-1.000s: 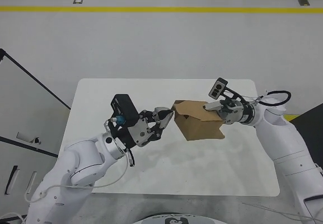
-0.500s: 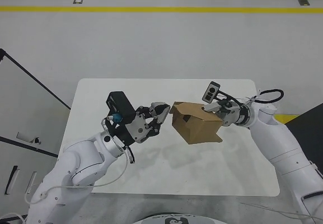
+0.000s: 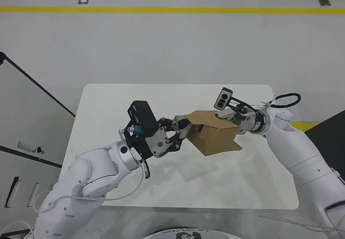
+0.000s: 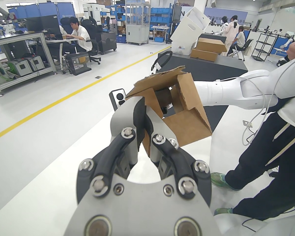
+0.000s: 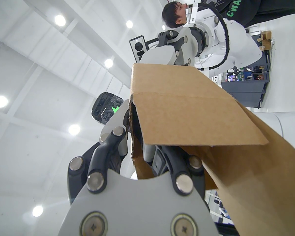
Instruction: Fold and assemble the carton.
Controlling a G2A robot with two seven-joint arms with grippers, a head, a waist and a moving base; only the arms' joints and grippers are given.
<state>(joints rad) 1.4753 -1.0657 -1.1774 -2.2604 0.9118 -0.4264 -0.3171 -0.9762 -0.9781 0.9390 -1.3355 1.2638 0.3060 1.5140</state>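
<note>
- The brown corrugated carton (image 3: 214,134) hangs in the air above the white table (image 3: 130,101), between the two arms. It is tilted, with its open end and loose flaps turned toward the left arm.
- The left gripper (image 4: 145,121) is pinched onto the edge of one flap at that open end, with cardboard caught between its pads.
- The right gripper (image 5: 135,138) is clamped on a wall edge at the far side, one finger inside the carton and one outside.
- The carton looks empty and light. The board seems stiff across its panels but gives at the creases, so it would probably skew if squeezed.
- It is best gripped at panel edges close to a crease, because a hard pull could tear a flap.
</note>
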